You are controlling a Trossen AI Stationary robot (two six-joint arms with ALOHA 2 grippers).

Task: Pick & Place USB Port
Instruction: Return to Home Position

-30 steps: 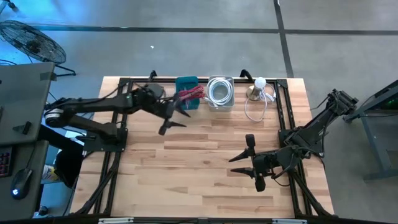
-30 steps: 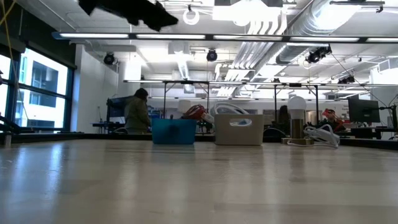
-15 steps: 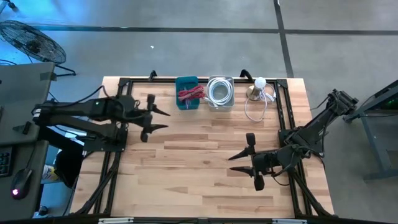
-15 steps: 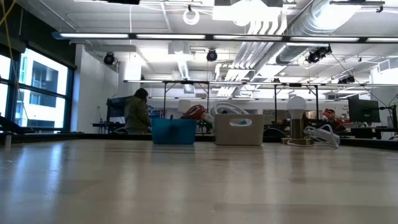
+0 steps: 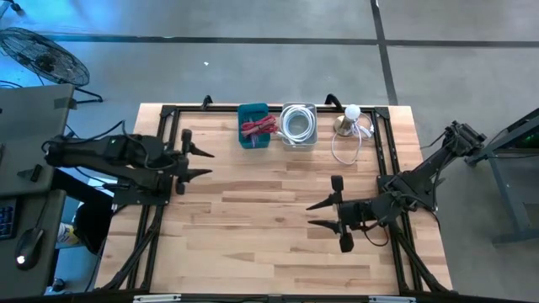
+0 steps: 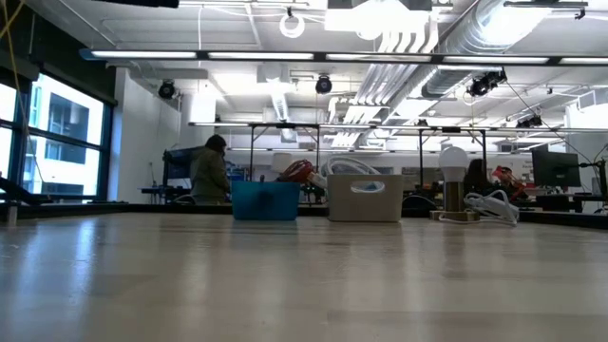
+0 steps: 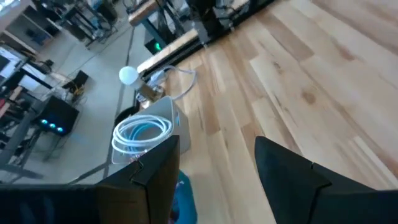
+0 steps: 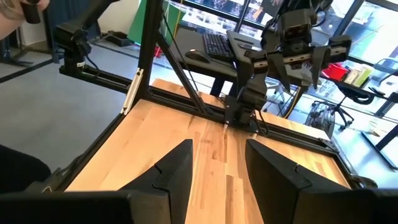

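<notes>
Both grippers are empty, jaws partly open. Left gripper hovers by the worktop's left edge; right gripper is over the right half, toward the front edge. Pink charger cable lies in the blue bin, white coil in the gray bin, both at the far edge. Looks like the homing step. Next: fold each arm to rest, no grasp needed.

My wood table: blue bin, gray bin, bulb lamp with white cord, lined along far edge.
</notes>
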